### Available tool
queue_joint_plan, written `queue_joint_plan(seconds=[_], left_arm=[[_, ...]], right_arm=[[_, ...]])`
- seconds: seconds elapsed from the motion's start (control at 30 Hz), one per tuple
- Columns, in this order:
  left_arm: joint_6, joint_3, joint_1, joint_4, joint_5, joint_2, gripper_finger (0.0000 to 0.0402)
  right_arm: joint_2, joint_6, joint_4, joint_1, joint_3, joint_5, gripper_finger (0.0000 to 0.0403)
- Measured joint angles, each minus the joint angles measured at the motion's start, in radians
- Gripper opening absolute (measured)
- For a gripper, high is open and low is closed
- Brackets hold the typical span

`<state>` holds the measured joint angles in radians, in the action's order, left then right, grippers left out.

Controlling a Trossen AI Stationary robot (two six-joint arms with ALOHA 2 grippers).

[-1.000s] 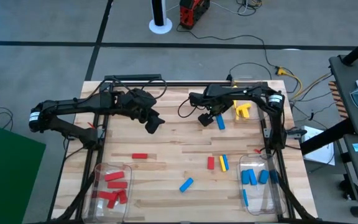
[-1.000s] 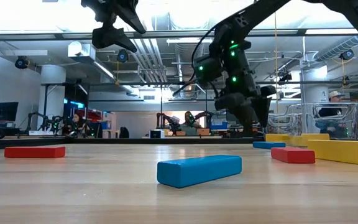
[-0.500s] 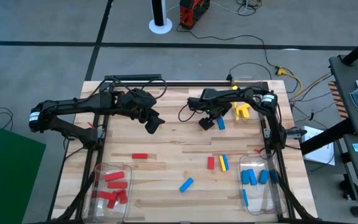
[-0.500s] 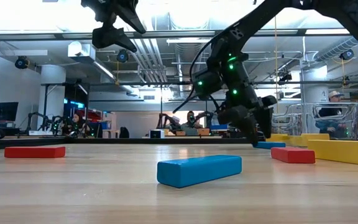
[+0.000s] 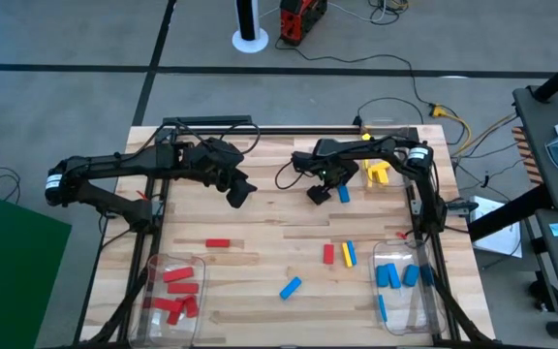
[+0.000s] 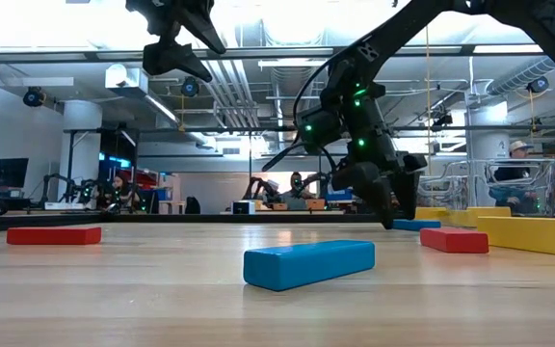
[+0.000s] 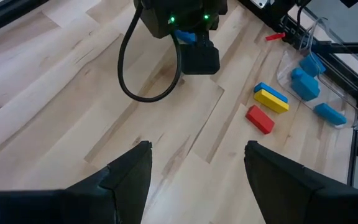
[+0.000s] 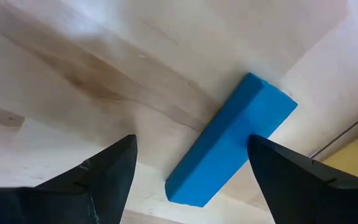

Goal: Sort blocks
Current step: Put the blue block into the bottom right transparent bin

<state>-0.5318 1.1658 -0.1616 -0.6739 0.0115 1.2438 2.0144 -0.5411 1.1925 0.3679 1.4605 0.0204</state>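
A blue block (image 8: pixel 229 140) lies flat on the wooden table (image 5: pixel 260 218) at the far middle-right. My right gripper (image 8: pixel 191 180) stands open low over it, the block between its fingers without touching them; in the high view the gripper (image 5: pixel 318 192) shows just left of the block (image 5: pixel 343 193). My left gripper (image 5: pixel 240 192) hangs open and high over the far left-middle, holding nothing. Loose on the table are a red block (image 5: pixel 218 243), a blue block (image 5: pixel 290 287), and a yellow and blue pair with another red block beside it (image 5: pixel 337 254).
A clear bin (image 5: pixel 172 289) at the near left holds red blocks. Another clear bin (image 5: pixel 400 286) at the near right holds blue blocks. Yellow blocks (image 5: pixel 378 173) lie at the far right, beside the right arm. A black frame (image 5: pixel 260 126) edges the table.
My right gripper has gone down toward the table and a little toward its left edge, closing in on the blue block below it. The block has stayed where it was.
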Motion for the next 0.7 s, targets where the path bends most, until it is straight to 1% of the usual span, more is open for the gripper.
queue_joint_plan(seconds=[0.23, 0.4, 0.6, 0.7], left_arm=[[0.0, -0.001, 0.0, 0.0, 0.001, 0.0, 0.0231], [0.0, -0.001, 0.0, 0.0, 0.005, 0.0, 0.0231], [0.0, -0.001, 0.0, 0.0, 0.005, 0.0, 0.0231], [0.0, -0.001, 0.0, 0.0, 0.006, 0.0, 0.0231]], right_arm=[[-0.01, 0.003, -0.01, -0.013, 0.006, -0.048, 0.0297], [-0.028, -0.024, 0.007, -0.017, 0.018, -0.027, 0.0295], [-0.045, -0.078, 0.04, -0.016, 0.017, -0.021, 0.0308], [-0.044, -0.09, 0.03, -0.016, 0.001, -0.021, 0.031]])
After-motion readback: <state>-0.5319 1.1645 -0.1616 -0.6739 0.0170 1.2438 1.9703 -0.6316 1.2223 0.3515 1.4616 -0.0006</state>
